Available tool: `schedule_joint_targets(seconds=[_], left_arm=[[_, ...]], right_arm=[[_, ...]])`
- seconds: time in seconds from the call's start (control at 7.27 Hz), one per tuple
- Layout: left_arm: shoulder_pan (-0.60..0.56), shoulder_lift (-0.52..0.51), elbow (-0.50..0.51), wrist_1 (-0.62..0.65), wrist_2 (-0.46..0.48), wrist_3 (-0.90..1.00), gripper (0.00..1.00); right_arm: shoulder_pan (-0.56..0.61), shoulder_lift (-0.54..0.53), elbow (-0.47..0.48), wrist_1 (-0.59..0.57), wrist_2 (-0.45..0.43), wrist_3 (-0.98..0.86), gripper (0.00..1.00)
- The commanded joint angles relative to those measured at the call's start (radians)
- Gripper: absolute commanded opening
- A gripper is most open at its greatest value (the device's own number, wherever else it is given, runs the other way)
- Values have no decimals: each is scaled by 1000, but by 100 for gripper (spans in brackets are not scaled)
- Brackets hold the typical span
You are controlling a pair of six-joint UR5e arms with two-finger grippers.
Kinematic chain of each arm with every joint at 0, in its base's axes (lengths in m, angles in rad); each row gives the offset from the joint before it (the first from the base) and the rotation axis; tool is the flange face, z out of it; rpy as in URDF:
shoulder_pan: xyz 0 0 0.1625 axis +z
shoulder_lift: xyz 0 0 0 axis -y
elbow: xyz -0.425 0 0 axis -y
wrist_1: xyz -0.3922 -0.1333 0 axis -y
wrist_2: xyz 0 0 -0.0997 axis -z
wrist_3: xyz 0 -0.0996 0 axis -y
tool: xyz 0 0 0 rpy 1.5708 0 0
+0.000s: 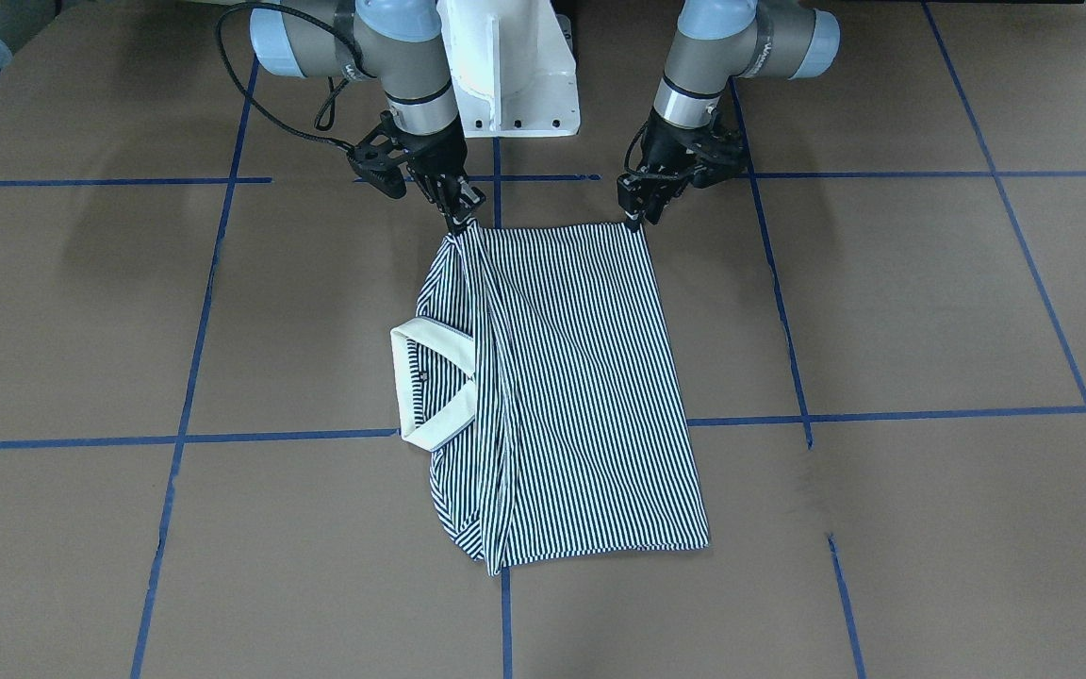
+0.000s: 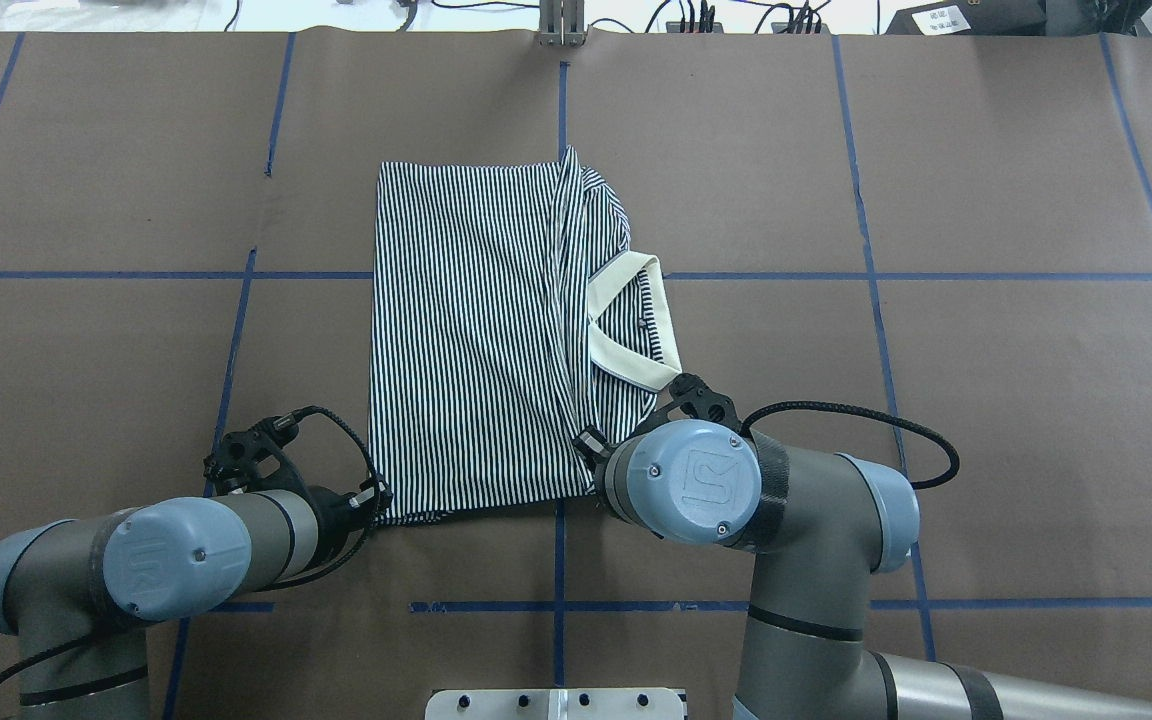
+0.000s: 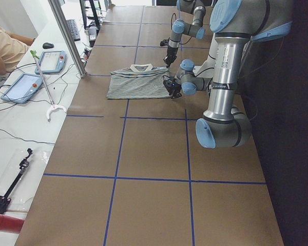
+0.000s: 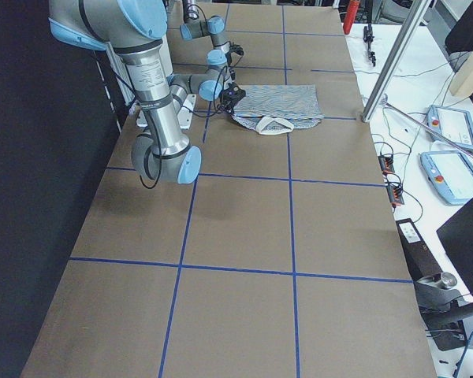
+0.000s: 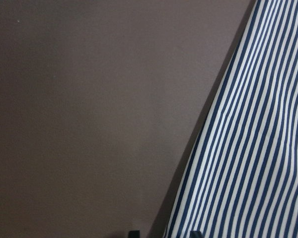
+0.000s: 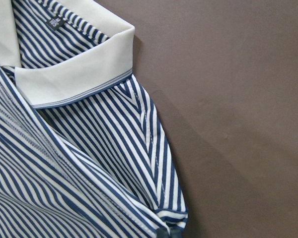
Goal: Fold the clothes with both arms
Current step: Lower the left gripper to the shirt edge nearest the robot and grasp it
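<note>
My left pincer is still closing on one near corner and my right pincer is clamped on the other near corner of the polo shirt — it lies flat on the table, its long axis running away from my pincers.

Four fixed views share the shirt; wrist cameras hug it.

Both arms are showing grey-and-silver tube sections with light blue round caps at the joints, each cap stamped with a raised logo and small screws. The left arm is carrying a black braided cable looping at its wrist; the right arm is trailing another toward three o'clock. Both are ending in black skeletal hands.
</note>
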Motion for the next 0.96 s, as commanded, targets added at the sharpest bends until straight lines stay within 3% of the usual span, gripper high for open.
schedule_joint_targets(seconds=[0.0,0.27,0.41,0.55,0.69,0.82], left_arm=[[4,-6,7,0,0,-1,0],[1,-8,-33,2,-1,-1,0],[3,-5,-120,53,-9,1,0],[3,-5,-236,168,-29,-2,0],[3,-15,-347,259,-73,-2,0],[-8,-49,-342,272,-75,10,0]], right_arm=[[0,0,1,-1,0,0,0],[0,-14,12,-1,-5,6,0],[-35,-56,85,-31,-38,18,0],[-97,-107,250,-144,-105,31,0],[-109,-91,361,-316,-107,44,0],[-80,-53,347,-356,-118,26,0]])
